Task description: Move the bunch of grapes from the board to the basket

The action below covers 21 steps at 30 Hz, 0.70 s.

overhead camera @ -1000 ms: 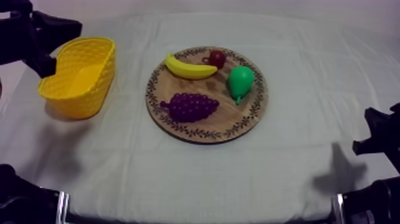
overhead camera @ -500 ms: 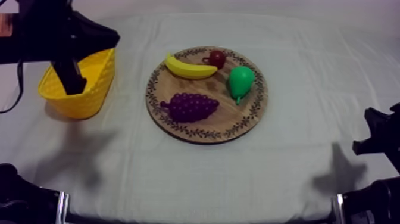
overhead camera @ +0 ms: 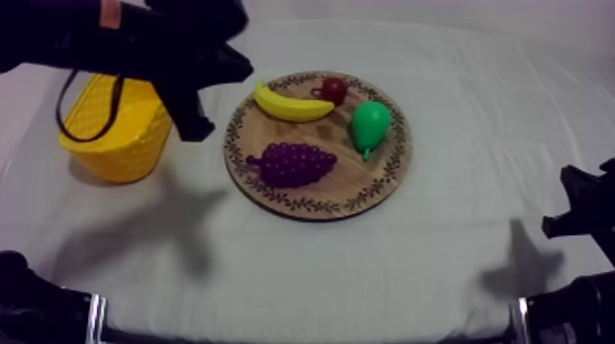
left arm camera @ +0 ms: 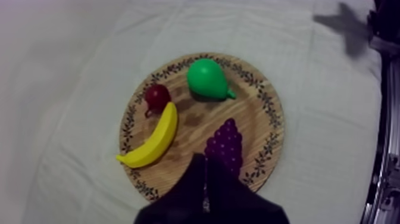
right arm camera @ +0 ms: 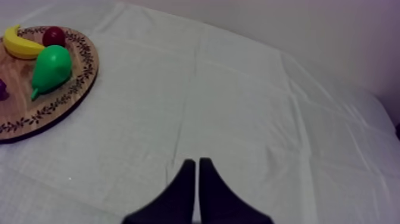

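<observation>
The purple bunch of grapes lies on the near left part of the round wooden board, with a banana, a small red fruit and a green pear behind it. The yellow basket stands at the left of the table. My left gripper hangs between basket and board, just off the board's left rim. In the left wrist view its fingers lie together as a wedge, shut on nothing, their tip just short of the grapes. My right gripper is shut above bare cloth.
My left arm stretches over the basket's far half in the top view. My right arm rests low at the table's right edge, away from the board. Open cloth lies in front of the board and to its right.
My left arm has swung from the far left, across the basket, to the board's left rim. The fruit, the basket and my right arm have stayed put.
</observation>
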### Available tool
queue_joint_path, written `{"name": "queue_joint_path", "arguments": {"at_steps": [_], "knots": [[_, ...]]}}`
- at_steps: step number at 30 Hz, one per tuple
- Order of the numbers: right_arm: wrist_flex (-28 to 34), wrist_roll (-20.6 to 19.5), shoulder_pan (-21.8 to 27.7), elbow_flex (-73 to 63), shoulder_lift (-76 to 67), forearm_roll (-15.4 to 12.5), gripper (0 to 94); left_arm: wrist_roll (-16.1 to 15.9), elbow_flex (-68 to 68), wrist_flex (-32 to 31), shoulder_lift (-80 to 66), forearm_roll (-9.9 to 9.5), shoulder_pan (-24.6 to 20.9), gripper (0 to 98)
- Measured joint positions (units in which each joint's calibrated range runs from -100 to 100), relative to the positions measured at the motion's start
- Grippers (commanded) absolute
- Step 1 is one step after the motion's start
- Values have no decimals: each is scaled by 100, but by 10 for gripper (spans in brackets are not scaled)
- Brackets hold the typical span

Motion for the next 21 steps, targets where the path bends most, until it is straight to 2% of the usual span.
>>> {"name": "queue_joint_path", "arguments": {"at_steps": [14, 17, 21], "knots": [[0, 0, 0, 0, 0, 0, 3, -352, -1027, 662, 1271, 11, -18, 0], [0, 0, 0, 0, 0, 0, 3, -460, -1296, 1118, 1380, -15, -84, 0], [0, 0, 0, 0, 0, 0, 3, -554, -1833, 1984, 1569, -183, -93, 0]]}}
